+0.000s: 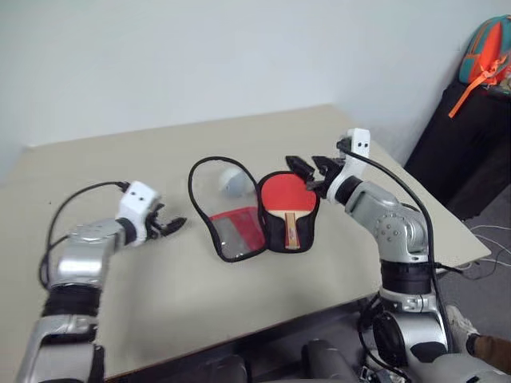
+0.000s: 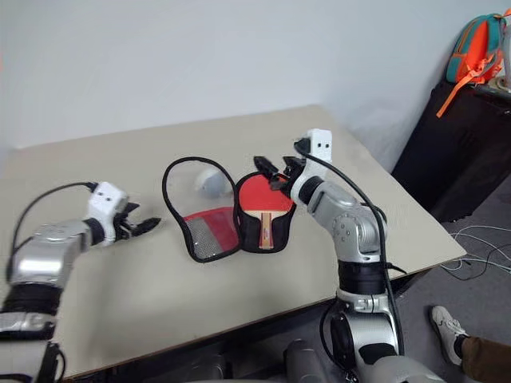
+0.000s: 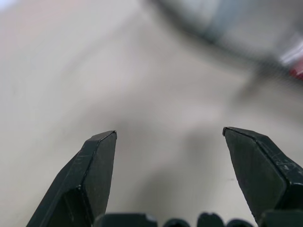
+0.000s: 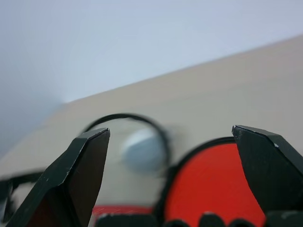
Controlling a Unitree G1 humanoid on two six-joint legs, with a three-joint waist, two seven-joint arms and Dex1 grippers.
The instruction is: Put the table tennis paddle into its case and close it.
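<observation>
The table tennis paddle (image 1: 286, 196) lies red face up, its wooden handle (image 1: 292, 230) toward me, inside the right half of the case (image 1: 274, 236). The case lies unzipped on the table (image 1: 168, 295). Its red flap with the clear window (image 1: 236, 233) is folded out to the left, and the black rim stands up in a loop. My right gripper (image 1: 308, 170) hovers open well above the paddle's far right edge; the right wrist view looks between its fingertips (image 4: 94, 142) at the red face (image 4: 208, 189). My left gripper (image 1: 174, 225) is open over bare table, left of the case.
A grey-white rounded lump (image 1: 233, 182) sits inside the loop of the case's rim, behind the flap. The table's right edge runs close behind my right arm. A black cabinet (image 1: 467, 144) with a teal and orange bag (image 1: 484, 56) stands beyond it. A person's shoe (image 2: 447, 321) is on the floor.
</observation>
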